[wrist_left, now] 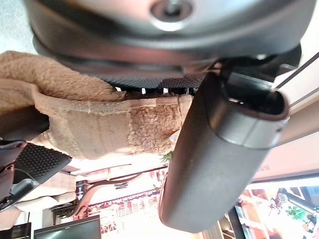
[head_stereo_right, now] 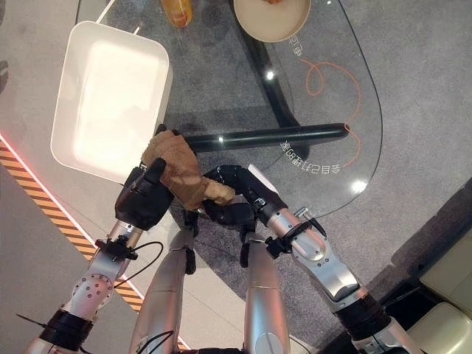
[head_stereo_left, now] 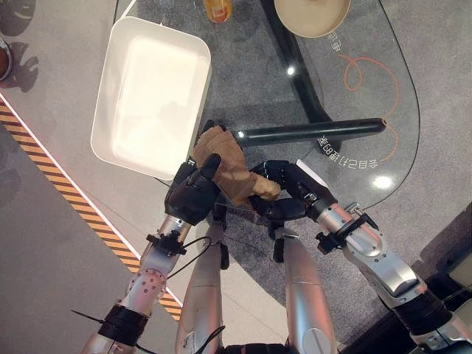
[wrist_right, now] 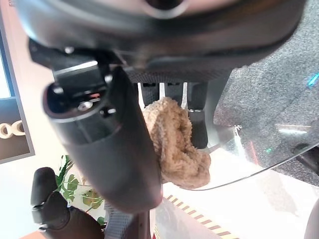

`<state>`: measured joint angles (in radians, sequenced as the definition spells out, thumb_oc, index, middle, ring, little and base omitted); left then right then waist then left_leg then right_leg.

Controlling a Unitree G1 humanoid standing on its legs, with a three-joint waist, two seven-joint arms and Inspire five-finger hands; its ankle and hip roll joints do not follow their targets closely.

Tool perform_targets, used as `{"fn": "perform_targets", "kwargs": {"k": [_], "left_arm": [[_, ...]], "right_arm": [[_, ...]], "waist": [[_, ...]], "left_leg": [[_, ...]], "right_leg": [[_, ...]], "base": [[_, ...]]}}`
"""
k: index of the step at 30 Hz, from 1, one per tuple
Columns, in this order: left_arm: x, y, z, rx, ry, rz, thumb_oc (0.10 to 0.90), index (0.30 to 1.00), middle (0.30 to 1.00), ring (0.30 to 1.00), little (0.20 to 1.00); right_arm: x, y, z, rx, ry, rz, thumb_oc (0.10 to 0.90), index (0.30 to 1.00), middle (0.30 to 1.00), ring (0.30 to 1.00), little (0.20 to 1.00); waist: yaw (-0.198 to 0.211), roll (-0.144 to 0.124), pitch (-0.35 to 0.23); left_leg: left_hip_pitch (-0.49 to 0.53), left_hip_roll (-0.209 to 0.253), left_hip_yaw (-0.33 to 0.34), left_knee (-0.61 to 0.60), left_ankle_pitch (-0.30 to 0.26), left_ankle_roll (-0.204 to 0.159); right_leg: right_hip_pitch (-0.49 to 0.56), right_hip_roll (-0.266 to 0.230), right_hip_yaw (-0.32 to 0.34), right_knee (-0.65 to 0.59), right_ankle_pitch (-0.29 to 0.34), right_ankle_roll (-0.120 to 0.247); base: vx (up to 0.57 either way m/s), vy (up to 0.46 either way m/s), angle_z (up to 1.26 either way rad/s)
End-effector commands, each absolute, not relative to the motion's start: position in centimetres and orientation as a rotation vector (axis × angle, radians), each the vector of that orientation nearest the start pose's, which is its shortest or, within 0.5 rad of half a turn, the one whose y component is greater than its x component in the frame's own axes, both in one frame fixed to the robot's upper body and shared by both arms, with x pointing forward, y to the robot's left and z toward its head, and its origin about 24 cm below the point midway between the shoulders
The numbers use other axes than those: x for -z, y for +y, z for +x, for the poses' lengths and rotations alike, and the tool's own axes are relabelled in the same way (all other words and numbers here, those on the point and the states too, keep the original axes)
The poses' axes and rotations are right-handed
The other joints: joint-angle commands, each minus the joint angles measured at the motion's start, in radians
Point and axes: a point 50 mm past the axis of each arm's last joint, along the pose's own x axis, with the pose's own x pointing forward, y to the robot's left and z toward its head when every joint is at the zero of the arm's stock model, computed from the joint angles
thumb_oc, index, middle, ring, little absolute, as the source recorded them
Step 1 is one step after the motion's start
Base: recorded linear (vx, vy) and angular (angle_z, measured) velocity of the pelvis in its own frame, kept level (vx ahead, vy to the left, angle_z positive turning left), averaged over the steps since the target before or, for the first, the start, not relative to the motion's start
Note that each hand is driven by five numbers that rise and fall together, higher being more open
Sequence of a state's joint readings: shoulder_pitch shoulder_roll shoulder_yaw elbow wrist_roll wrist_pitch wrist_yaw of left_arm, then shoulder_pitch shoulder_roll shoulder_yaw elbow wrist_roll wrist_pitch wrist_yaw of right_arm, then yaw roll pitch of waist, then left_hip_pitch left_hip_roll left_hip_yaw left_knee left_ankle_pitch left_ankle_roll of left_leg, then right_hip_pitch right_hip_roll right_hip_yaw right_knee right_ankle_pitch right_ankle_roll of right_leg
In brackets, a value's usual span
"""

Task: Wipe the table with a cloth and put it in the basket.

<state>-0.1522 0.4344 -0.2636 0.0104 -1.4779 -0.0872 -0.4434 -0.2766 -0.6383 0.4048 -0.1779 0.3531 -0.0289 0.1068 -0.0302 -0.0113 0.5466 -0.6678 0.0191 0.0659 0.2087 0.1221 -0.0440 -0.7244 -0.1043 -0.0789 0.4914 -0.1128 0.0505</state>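
A brown terry cloth [head_stereo_left: 228, 166] hangs bunched in the air above the near edge of the glass table [head_stereo_left: 369, 110], held in my right hand. My left hand [head_stereo_left: 193, 193] is open at its left side. My right hand [head_stereo_left: 287, 193] has its fingers curled round the cloth's right end [wrist_right: 174, 144], pinching it against the thumb. The white rectangular basket [head_stereo_left: 162, 28] stands on the table just left of and beyond the cloth, with nothing in it.
A beige bowl [head_stereo_left: 313, 15] and an orange container [head_stereo_left: 217, 9] stand at the table's far side. A black table-frame bar [head_stereo_left: 310, 133] shows beneath the glass, and an orange line is printed on the glass. Yellow-black striped tape [head_stereo_left: 66, 192] runs across the floor on the left.
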Motion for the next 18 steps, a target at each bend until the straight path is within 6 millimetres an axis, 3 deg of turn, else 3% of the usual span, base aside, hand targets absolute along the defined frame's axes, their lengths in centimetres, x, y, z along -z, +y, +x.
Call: {"fn": "perform_targets", "kwargs": {"k": [1,4,14,16,18], "left_arm": [[-12.6,11.2,25.1,0.962,-0.216,-1.041,0.800,0.900,0.900,0.900,0.900],[-11.9,10.8,25.2,0.944,-0.162,-1.010,0.800,0.900,0.900,0.900,0.900],[-8.9,11.6,26.3,0.736,0.014,-0.645,0.800,0.900,0.900,0.900,0.900],[-8.9,11.9,26.5,0.705,0.003,-0.641,0.100,0.300,0.300,0.300,0.200],[-8.9,12.1,26.6,0.682,-0.013,-0.648,0.100,0.300,0.300,0.300,0.200]], "right_arm": [[-18.2,-8.9,23.8,-0.812,-0.598,-0.175,0.100,0.300,0.300,0.300,0.200],[-18.5,-8.7,23.7,-0.822,-0.618,-0.152,0.100,0.300,0.300,0.300,0.200],[-18.8,-8.8,23.6,-0.839,-0.628,-0.160,0.100,0.300,0.300,0.300,0.200],[-18.6,-8.8,23.7,-0.836,-0.614,-0.170,0.100,0.300,0.300,0.300,0.200],[-18.4,-8.9,23.8,-0.833,-0.605,-0.176,0.100,0.300,0.300,0.300,0.200]], "waist": [[-0.011,-0.004,-0.027],[-0.011,-0.005,-0.027],[-0.009,-0.003,-0.027],[-0.008,-0.002,-0.027],[-0.006,-0.003,-0.027]], "left_leg": [[-0.018,-0.076,0.060,0.144,-0.140,0.040],[-0.018,-0.076,0.061,0.144,-0.142,0.040],[-0.029,-0.079,0.059,0.147,-0.140,0.039],[-0.028,-0.080,0.059,0.146,-0.138,0.039],[-0.028,-0.081,0.058,0.147,-0.140,0.039]], "right_leg": [[0.032,0.064,-0.045,-0.188,0.142,0.013],[0.032,0.064,-0.046,-0.189,0.142,0.014],[0.024,0.063,-0.049,-0.188,0.144,0.018],[0.024,0.062,-0.051,-0.189,0.145,0.019],[0.025,0.061,-0.053,-0.189,0.143,0.019]], "base": [[0.00,0.000,0.00],[0.00,0.000,0.00],[0.00,0.000,0.00],[0.00,0.000,0.00],[0.00,0.000,0.00]]}}
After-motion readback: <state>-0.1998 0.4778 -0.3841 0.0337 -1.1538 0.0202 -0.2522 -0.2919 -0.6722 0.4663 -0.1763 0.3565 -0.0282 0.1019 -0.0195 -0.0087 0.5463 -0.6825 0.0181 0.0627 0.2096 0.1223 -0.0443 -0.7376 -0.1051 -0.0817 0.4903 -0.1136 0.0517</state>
